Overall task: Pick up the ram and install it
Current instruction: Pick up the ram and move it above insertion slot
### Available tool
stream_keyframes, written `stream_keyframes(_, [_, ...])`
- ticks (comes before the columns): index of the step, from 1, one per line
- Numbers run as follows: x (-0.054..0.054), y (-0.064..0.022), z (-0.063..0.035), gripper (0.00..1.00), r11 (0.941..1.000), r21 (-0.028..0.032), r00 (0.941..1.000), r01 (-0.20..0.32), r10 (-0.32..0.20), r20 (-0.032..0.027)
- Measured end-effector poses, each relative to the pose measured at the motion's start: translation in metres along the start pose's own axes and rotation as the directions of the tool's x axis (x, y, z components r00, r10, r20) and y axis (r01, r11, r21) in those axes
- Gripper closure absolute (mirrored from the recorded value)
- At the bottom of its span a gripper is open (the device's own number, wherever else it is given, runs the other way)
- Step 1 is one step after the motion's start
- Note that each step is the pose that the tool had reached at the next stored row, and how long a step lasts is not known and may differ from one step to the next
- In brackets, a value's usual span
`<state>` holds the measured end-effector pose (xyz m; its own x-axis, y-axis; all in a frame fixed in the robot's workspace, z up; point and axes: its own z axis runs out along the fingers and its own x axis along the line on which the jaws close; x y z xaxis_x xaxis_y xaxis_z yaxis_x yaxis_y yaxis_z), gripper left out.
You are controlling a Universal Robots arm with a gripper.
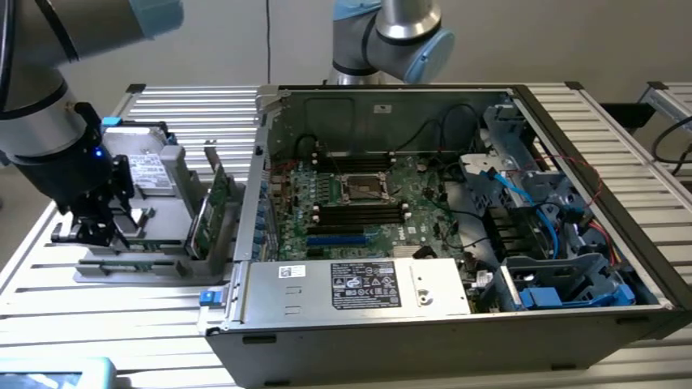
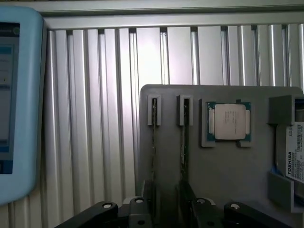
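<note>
Standing on edge in the grey holder (image 2: pixel 228 180): one ram (image 2: pixel 153 142) and, just beside it in the parallel slot, a second ram (image 2: pixel 184 142), each a thin strip with its far end in a small bracket.

Gripper (image 2: pixel 167 194): directly over the near ends of both strips, fingers (image 2: pixel 147 197) apart with bare holder showing between them, clamped on nothing. One tip lies in line with each strip; I cannot tell whether they touch. In the exterior view the gripper (image 1: pixel 84 235) hangs at the holder's (image 1: pixel 119 271) outer end, on the exterior view's left.

Same holder, beyond the second ram: CPU (image 2: pixel 228 122) lying flat in a recess, then a hard drive (image 2: pixel 295 152) with a white label. An expansion card (image 1: pixel 219 194) stands upright at the end nearest the case.

Case (image 1: pixel 324 340): open-sided, just beside the holder, motherboard (image 1: pixel 357 203) exposed with long black slots either side of its socket.

Table (image 2: pixel 95 118): slatted aluminium, bearing all of the above and a pale-blue-rimmed screen (image 2: pixel 19 95) off to one side.
</note>
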<state>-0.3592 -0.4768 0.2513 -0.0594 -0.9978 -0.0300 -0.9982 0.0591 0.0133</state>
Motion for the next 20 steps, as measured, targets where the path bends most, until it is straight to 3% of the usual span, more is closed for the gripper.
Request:
stream_keyframes(7, [0.006, -0.001, 0.0126, 0.63, 1.0, 0.0001, 1.0, 0.0, 0.0, 0.0001])
stream_keyframes(20, [0.007, -0.0034, 0.0358, 0.63, 1.0, -0.0001, 1.0, 0.0, 0.0, -0.0001])
